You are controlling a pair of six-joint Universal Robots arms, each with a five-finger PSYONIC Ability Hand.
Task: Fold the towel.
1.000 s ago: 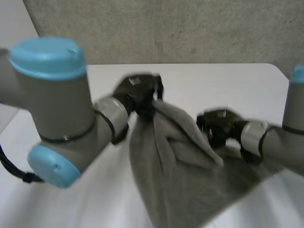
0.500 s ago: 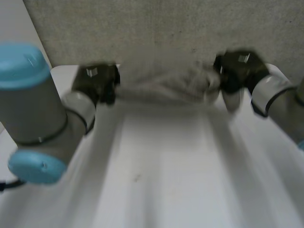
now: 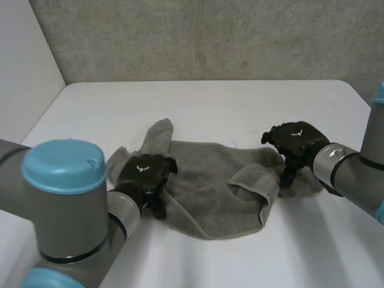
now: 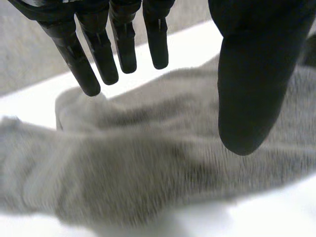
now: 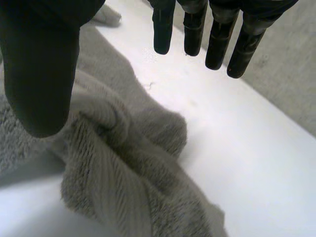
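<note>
Left hand (image 3: 144, 179) open: left fingers (image 4: 101, 61) straight, spread wide from the left thumb (image 4: 252, 89), gripping nothing, poised just above the towel (image 3: 207, 180) at its left edge. Right hand (image 3: 297, 139) open too: right fingers (image 5: 217, 44) straight, right thumb (image 5: 39, 74) set well apart, clasping nothing, tips pointing down at the towel's bunched right end; cannot tell whether touching the cloth. By count: one towel, two hands, one table (image 3: 210, 102). Towel grey and rumpled, spread on the table between the two hands, with a flap doubled over just beside the right fingers and a narrow corner sticking out past the left fingers toward the wall (image 3: 210, 36). Under the right thumb, a thick ribbed roll of cloth. Beyond the right fingers, bare white table up to the wall. Beyond the left fingers, a strip of bare table past the towel's far edge. Near edge of the towel curving from one hand to the other, with open table on the near side of it and more bare surface outward of each hand.
</note>
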